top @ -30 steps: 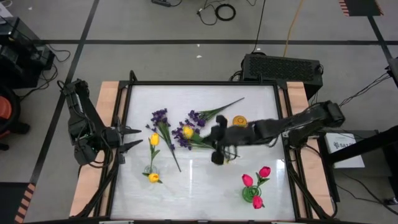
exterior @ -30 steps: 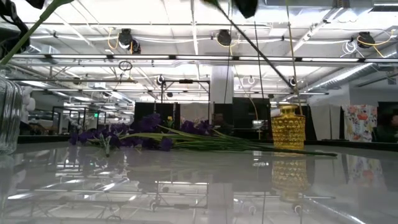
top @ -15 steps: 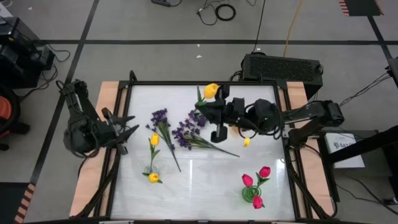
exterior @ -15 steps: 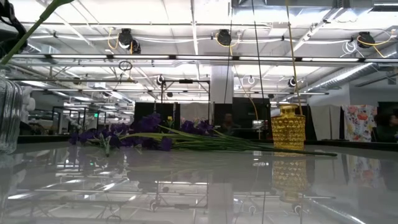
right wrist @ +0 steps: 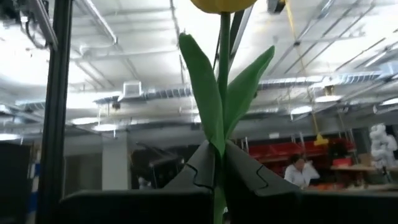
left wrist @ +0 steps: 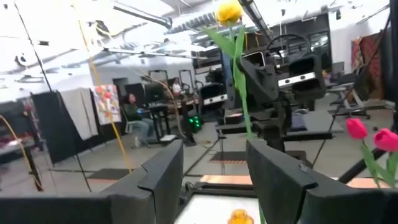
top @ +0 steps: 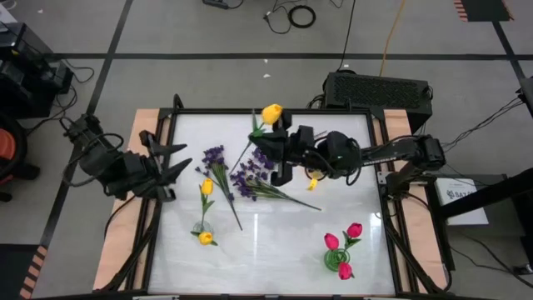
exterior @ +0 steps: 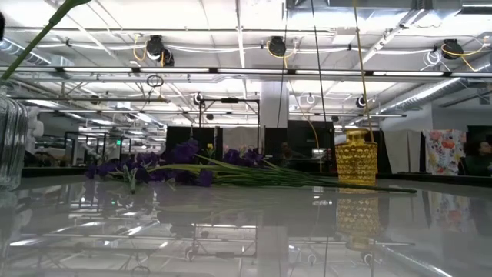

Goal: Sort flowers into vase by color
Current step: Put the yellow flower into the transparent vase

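Observation:
My right gripper (top: 268, 143) is raised over the table's far middle and is shut on a yellow tulip (top: 271, 113), whose head stands above the fingers. Purple sprigs (top: 248, 177) lie flat on the table below it. The yellow vase (exterior: 356, 158) stands at the far right, mostly hidden under my right arm in the high view. A clear vase (top: 203, 227) at the near left holds yellow tulips. A green vase (top: 336, 260) at the near right holds pink-red tulips. My left gripper (top: 173, 158) hangs open at the table's left edge, with nothing between its fingers. My right gripper pinches the tulip's green stem (right wrist: 218, 163) between its two fingers, just below the leaves. The fingers come from the table's right side and slant upward, lying across the stem. The tulip is lifted clear of the table, close to upright, with its head up.
A second purple sprig (top: 216, 163) lies left of the first, its stem running toward the near edge. A raised dark frame (top: 166, 125) borders the white table. The table's near middle is bare.
My right gripper has risen from the table's middle toward the far edge and tipped its fingers upward, carrying the yellow tulip away from the purple sprigs. The tulip, which hung slanted in the air, now stands head up. My left gripper has risen and tipped upward at the left edge, staying open.

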Robot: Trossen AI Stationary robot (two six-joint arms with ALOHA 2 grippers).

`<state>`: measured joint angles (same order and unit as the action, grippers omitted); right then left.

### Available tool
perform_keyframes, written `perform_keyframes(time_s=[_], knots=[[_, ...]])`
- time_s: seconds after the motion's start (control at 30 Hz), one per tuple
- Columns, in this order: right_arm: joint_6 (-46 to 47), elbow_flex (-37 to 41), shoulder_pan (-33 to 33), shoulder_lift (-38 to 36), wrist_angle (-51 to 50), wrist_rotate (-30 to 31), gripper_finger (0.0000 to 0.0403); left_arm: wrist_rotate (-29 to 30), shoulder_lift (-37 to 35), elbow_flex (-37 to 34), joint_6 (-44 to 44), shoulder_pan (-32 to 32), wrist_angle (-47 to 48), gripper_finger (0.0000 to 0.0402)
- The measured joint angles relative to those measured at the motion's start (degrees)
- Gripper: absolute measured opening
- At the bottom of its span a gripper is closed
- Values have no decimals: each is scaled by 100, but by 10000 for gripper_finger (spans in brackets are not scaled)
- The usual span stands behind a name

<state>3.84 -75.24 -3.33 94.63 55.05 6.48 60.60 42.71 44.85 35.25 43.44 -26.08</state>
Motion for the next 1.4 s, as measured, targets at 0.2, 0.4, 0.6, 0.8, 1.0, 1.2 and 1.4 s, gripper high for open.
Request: perform_keyframes(time_s=[0.2, 0.4, 0.6, 0.8, 1.0, 1.2, 1.4], knots=[[-13, -1331, -2, 278, -2509, -94, 7, -133, 759, 736, -191, -358, 576, 183], [-187, -2468, -51, 785, -4205, -85, 7, -554, 1159, 1639, -1661, -568, 2336, 183], [-520, -2997, -221, 1103, -4441, -85, 7, -798, 1293, 2012, -2785, -904, 3526, 183], [-669, -3044, -326, 1114, -4482, -88, 7, -1412, 1296, 2014, -3496, -1203, 4132, 222], [-795, -3044, -339, 1113, -4510, -81, 7, -1565, 1473, 2018, -3579, -1525, 4056, 265], [-808, -3044, -343, 1113, -4637, -81, 7, -2167, 1649, 2018, -3602, -1783, 4011, 269], [-826, -3044, -343, 1111, -4798, -52, 7, -2158, 1652, 2018, -3606, -1833, 4018, 235]])
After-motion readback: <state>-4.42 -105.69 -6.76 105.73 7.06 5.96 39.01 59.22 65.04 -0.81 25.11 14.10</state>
